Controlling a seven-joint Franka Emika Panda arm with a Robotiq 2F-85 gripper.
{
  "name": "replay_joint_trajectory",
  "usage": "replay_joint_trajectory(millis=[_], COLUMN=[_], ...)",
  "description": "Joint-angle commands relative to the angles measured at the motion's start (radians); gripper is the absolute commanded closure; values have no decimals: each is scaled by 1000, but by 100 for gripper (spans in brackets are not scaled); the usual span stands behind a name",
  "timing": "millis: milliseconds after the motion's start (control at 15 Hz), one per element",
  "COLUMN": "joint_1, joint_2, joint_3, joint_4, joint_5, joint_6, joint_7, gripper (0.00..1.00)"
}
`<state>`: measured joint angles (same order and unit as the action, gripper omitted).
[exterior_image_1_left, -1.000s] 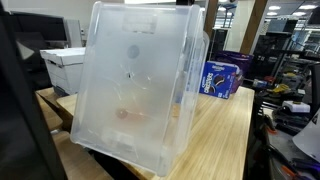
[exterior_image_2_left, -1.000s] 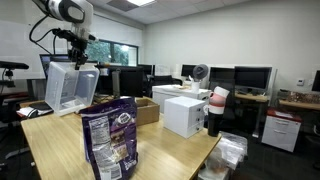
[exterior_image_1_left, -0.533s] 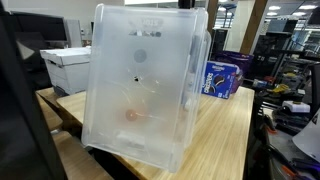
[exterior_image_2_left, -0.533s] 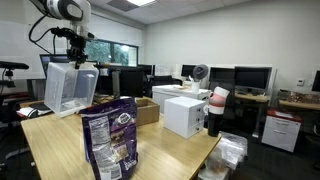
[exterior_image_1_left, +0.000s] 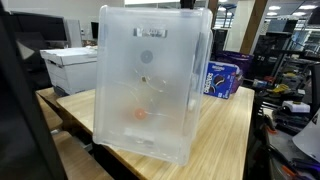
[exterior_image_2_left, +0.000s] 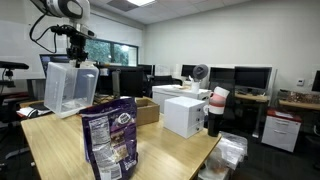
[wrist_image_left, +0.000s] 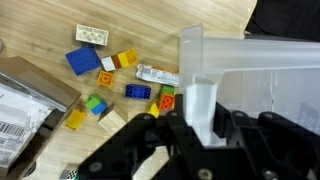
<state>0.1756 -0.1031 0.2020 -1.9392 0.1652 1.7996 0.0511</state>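
Fingers (wrist_image_left: 178, 128) w/ clear bin (exterior_image_1_left: 150, 80) by rim

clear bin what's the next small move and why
Probably tip the clear bin a little further: the pincer grips its rim, blocks lie scattered on the table, yet an orange piece seems to cling inside it.

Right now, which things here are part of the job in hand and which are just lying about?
In hand: gripper clamped on the wall of the clear plastic bin, held up over the table; toy bricks scattered on it.
Lying about: snack bag; white box; blue box; cardboard box.
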Motion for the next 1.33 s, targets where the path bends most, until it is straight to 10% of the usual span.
replay_joint_trajectory(millis=[0,1267], joint_1=[7,62], joint_2=[8,58], joint_3=[4,87], joint_4=[33,137], joint_5=[-33,-364], joint_6=[-30,-210], joint_7=[25,235], gripper=[94,94])
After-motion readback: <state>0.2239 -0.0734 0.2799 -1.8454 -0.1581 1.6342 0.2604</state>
